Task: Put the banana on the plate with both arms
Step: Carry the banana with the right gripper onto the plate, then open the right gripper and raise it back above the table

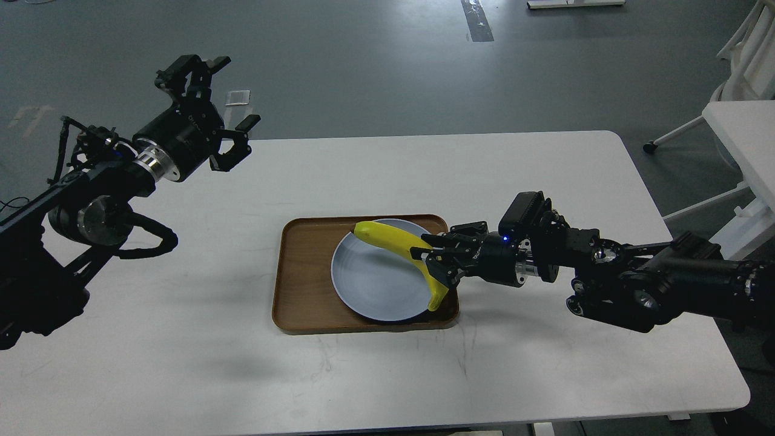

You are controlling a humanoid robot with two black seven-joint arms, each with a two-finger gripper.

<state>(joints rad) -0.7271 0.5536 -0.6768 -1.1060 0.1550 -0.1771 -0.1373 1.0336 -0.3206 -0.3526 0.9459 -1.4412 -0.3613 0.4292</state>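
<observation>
At frame centre, the curved yellow banana (404, 250) lies across the round pale blue-grey plate (375, 284). The right gripper (437, 255) clamps its lower half; the left gripper (219, 108) hangs spread, upper left. The banana looks light, soft and bruisable; mid-body suits gripping.
</observation>
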